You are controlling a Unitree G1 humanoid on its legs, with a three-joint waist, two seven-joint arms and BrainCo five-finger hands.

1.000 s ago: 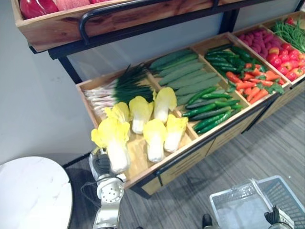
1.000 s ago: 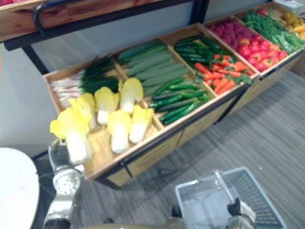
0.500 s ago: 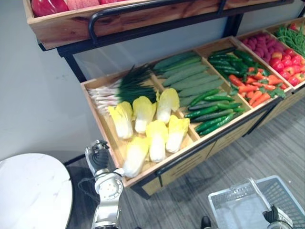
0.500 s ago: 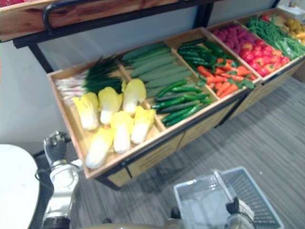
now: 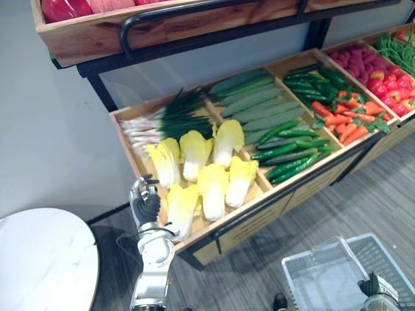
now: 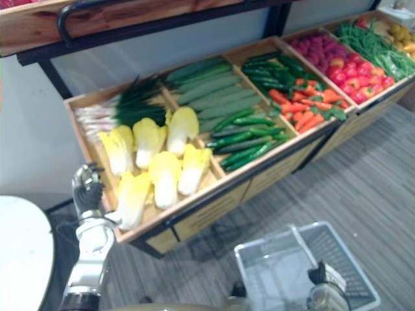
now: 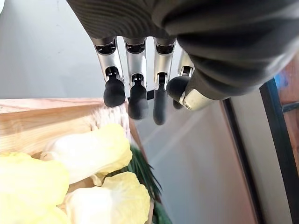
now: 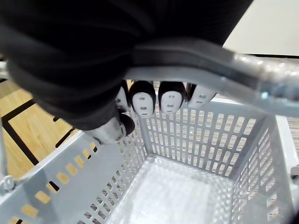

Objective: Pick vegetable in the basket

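Several yellow-white cabbages [image 5: 204, 172] lie in the front left wooden crate [image 5: 133, 162] of the stand. One cabbage [image 5: 181, 210] lies at the crate's front edge, close to my left hand [image 5: 145, 204]. That hand is raised at the crate's left front corner, half open, its fingers [image 7: 135, 93] bent and holding nothing. The grey plastic basket [image 5: 305, 265] hangs at the lower right above the floor. My right hand [image 5: 371, 285] is shut on its handle [image 8: 210, 70]. Inside, the basket [image 8: 182, 186] holds nothing.
Spring onions [image 5: 162, 116] lie behind the cabbages. Cucumbers [image 5: 259, 103], green peppers [image 5: 292, 152], carrots [image 5: 343, 120] and red produce [image 5: 382, 74] fill the crates to the right. An upper shelf [image 5: 162, 26] overhangs the back. A round white table [image 5: 45, 259] stands at the lower left.
A second ago my left hand held a cabbage up at the crate's front. The cabbage now lies in the crate, and the hand has let go and risen beside it.
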